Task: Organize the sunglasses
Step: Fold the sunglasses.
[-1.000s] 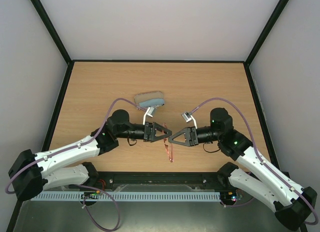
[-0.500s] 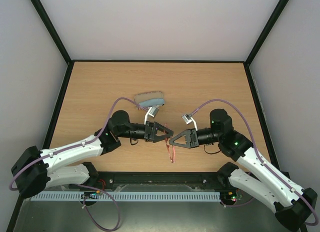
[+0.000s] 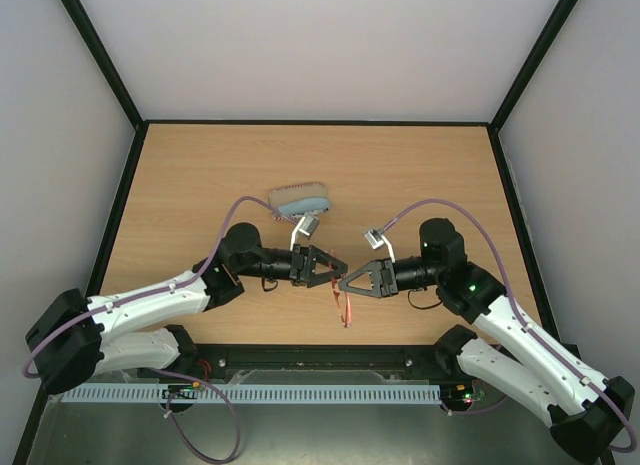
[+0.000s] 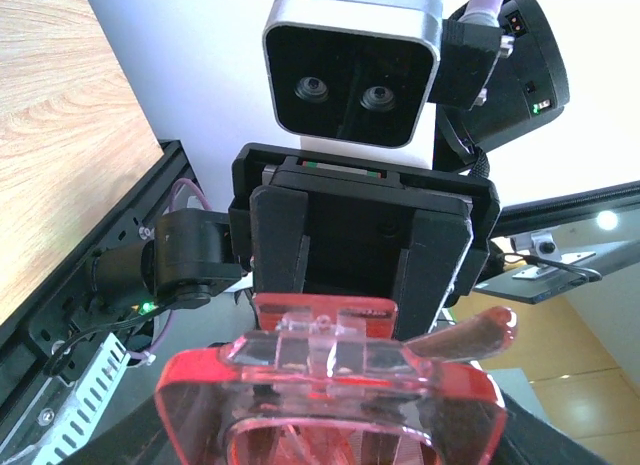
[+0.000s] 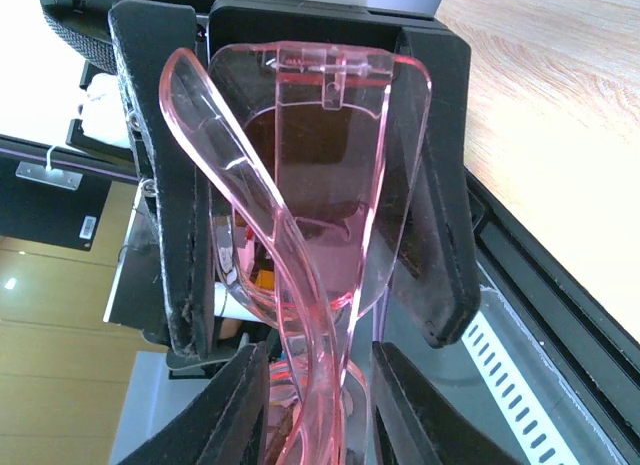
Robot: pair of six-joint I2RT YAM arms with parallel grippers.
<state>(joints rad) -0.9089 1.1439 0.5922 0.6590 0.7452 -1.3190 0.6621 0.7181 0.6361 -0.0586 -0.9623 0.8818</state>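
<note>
Black left gripper (image 3: 328,268): clamped on one lens of the sunglasses (image 3: 343,301); it has shifted slightly rightward since a second ago.
Sunglasses: held in the air over the near edge of the table (image 3: 200,175), between the two grippers.
Right gripper (image 3: 347,280): the jaws have been narrowed around a temple arm; contact cannot be told.
Top view: only a thin red strip is seen.
Right wrist view: the lens is shown wedged between the left fingers (image 5: 150,185).
</note>
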